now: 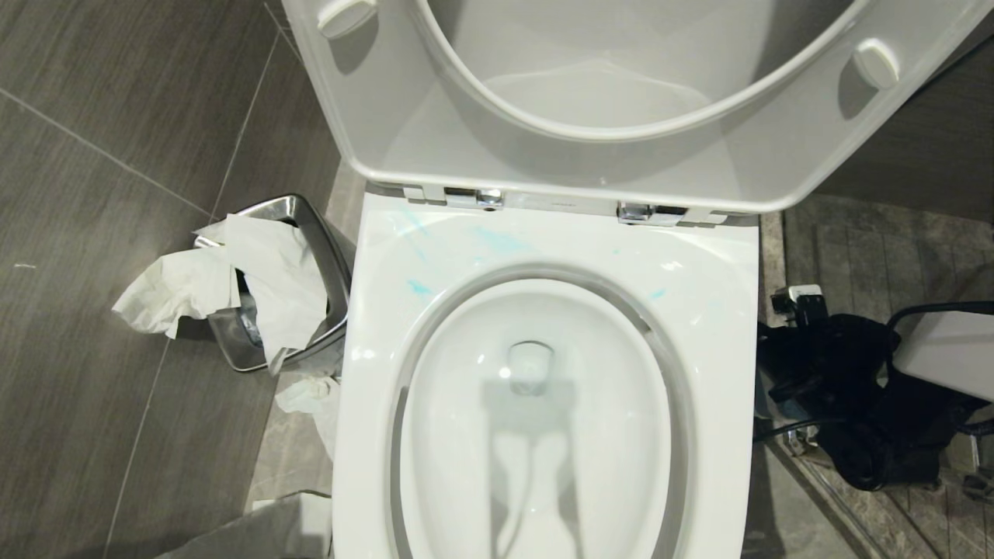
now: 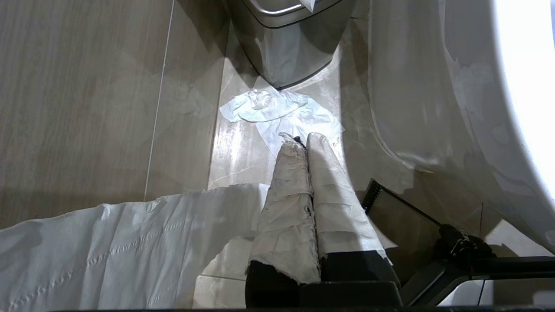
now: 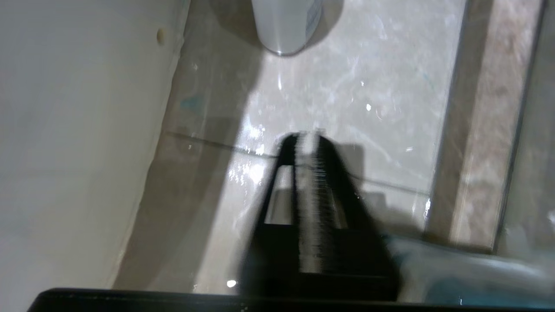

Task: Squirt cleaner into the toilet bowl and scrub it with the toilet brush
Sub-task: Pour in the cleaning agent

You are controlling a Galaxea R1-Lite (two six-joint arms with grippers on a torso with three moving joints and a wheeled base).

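R gripper (image 3: 305, 143) sits low by the floor on the right of the toilet bowl (image 1: 722, 326), jaws nearly together w/ only a slim gap, nothing between them. Straight ahead of the jaws, well apart, stands a pale bottle (image 3: 286, 26) on the tile; can't tell if it's the cleaner bottle. To one side of the jaws runs the bowl's white outer wall.

L gripper (image 2: 303, 141) is parked low on the other side, paper-wrapped fingers pressed shut, empty. Just beyond its tips lies a crumpled tissue (image 2: 269, 108); further ahead the steel bin (image 2: 282, 47).

Task things: faint blue cleaner smears (image 1: 419, 287) on the bowl's rear rim. Toilet brush not visible in any view.

Risks, as I judge them:
- Jaws too narrow for that bottle; a push fwd w/o opening wider would knock it over or skid it away.
- Little room beside the bowl wall; a sideways drift could scrape it.
- Glossy tile, so the bottle could slide under a glancing touch.

Views: head cam alone shows the bowl interior, raised seat and lid, blue marks, bin stuffed w/ paper, and the R arm's dark bulk beside the bowl. Only the R wrist cam shows the bottle; only the L wrist cam shows the wrapped fingers.
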